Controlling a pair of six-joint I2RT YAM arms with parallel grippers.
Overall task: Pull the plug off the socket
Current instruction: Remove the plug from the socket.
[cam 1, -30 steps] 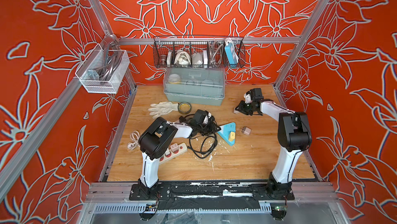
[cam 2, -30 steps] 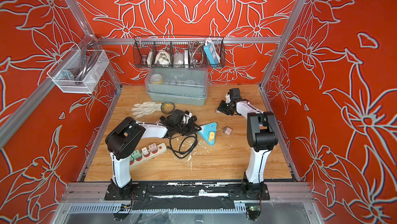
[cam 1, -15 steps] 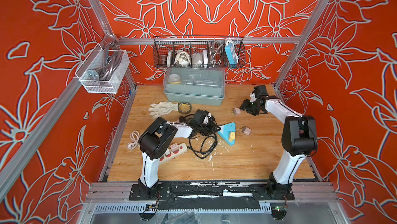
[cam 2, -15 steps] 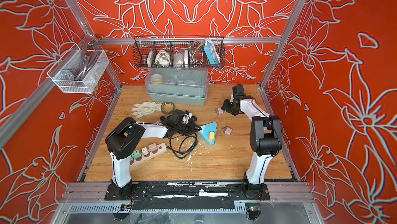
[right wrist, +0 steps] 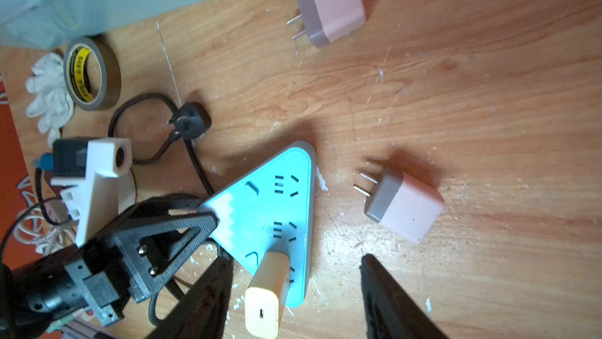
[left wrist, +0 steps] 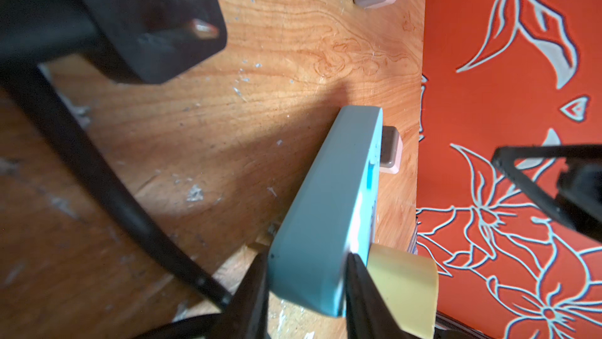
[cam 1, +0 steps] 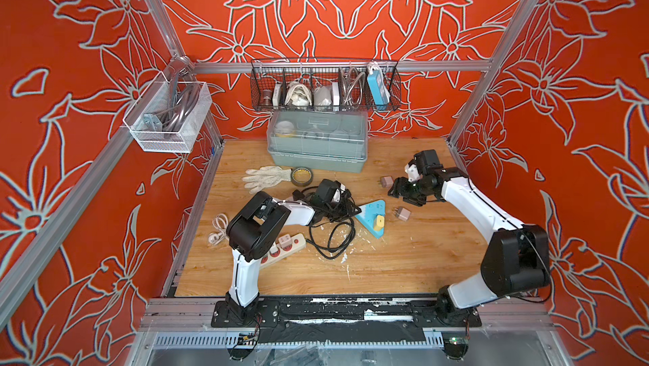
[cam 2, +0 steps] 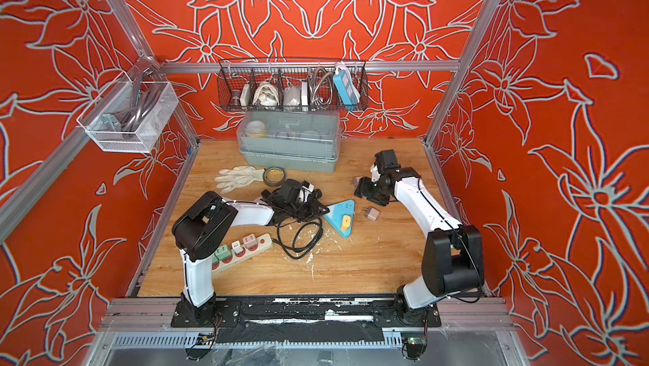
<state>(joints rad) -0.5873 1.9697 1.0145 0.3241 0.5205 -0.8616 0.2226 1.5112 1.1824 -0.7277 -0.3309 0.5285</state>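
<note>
Left claw (left wrist: 306, 265) clamped tight on blue socket (left wrist: 325, 207) edge. Right claw (right wrist: 297, 257) parted wide, empty, above desk (right wrist: 456, 109); yellow plug (right wrist: 267, 291) seated in socket.

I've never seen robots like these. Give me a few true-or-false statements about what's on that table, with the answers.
1. The yellow plug sits in the blue socket. True.
2. The right pincer grips a pink plug. False: it is open and empty; both pink plugs lie loose on the table.
3. The left pincer clamps the blue socket's edge. True.
4. The tape roll stands on the blue socket. False: it lies on the table beside the white glove.
</note>
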